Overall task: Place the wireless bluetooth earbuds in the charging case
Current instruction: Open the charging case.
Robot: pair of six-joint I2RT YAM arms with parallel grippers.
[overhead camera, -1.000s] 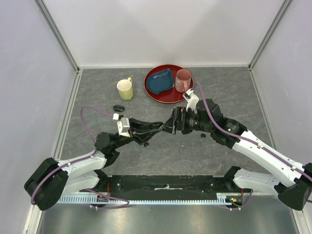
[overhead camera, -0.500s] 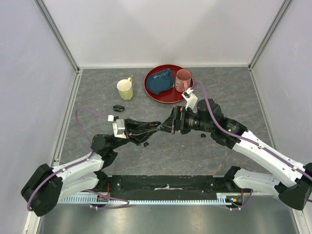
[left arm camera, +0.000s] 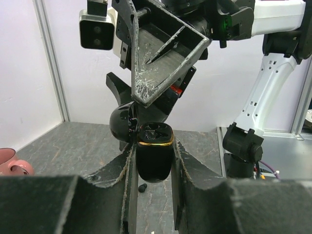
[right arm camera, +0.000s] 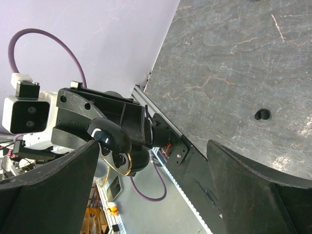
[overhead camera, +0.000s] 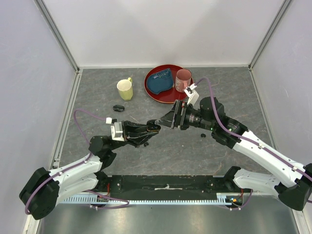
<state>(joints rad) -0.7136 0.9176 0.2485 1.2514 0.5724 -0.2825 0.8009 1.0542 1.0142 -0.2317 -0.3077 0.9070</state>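
Note:
My left gripper (overhead camera: 153, 127) is shut on a black charging case (left arm camera: 154, 161) with a gold rim, held off the table with its lid (left arm camera: 122, 123) open. The case also shows in the right wrist view (right arm camera: 117, 146). I cannot tell whether anything sits inside it. My right gripper (overhead camera: 164, 121) is open and empty, its fingers (left arm camera: 161, 63) hovering just above and behind the case. One tiny black earbud (overhead camera: 202, 135) lies on the table by the right arm. Another earbud (left arm camera: 142, 187) lies on the table under the held case, and one shows in the right wrist view (right arm camera: 262, 115).
A second black oval case (overhead camera: 118, 107) lies on the table at the left. A yellow mug (overhead camera: 125, 89) stands behind it. A red plate (overhead camera: 157, 98) at the back holds a blue dish (overhead camera: 160, 82) and a pink mug (overhead camera: 183, 80).
My left gripper has drawn back to the left with the case. My right gripper has lifted and tilted a little above it.

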